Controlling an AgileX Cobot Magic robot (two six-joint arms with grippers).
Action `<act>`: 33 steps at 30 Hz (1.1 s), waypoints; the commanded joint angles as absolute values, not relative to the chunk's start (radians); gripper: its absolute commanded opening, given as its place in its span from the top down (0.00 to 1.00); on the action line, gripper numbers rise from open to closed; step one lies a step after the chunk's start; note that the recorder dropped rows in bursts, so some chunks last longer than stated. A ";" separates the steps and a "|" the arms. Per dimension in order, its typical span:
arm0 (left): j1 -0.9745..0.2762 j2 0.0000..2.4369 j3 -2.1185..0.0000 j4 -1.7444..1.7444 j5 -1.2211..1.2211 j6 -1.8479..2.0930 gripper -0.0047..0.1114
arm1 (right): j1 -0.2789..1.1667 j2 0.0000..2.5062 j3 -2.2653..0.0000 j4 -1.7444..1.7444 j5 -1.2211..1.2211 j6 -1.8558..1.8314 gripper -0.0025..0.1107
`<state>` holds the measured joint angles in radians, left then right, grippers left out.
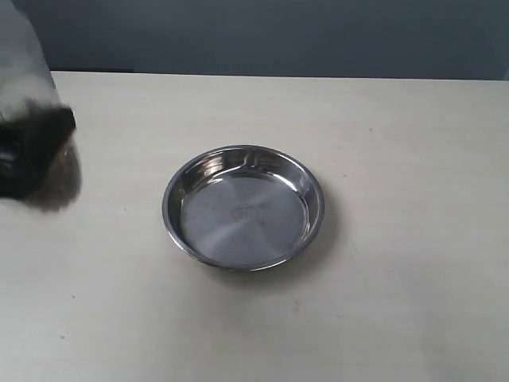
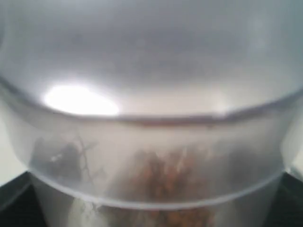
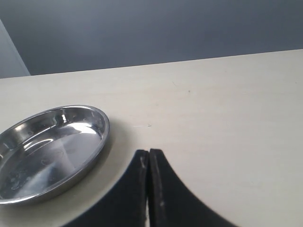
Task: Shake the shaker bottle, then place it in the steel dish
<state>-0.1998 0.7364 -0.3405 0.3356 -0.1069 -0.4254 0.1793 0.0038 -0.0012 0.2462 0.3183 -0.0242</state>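
Left gripper [image 1: 30,151] grasps the shaker bottle [image 2: 151,142] over the bench's [image 1: 398,302] left side; right gripper [image 3: 149,189] is clenched, fingers pressed together.
Steel dish [image 1: 238,215] sits mid-bench, its flat bottom bare and shiny, well apart from the bottle. Brown granules [image 2: 161,179] show through the frosted wall. In the exterior view the bottle is blurred and cut off.

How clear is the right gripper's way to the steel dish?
Likely yes, it can get there: the right gripper, jaws shut, sits near the steel dish with only bare table between them.
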 commanded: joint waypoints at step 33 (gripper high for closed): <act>-0.034 0.815 -0.471 0.786 0.134 -0.955 0.96 | 0.180 0.000 0.000 0.246 0.308 -0.026 0.98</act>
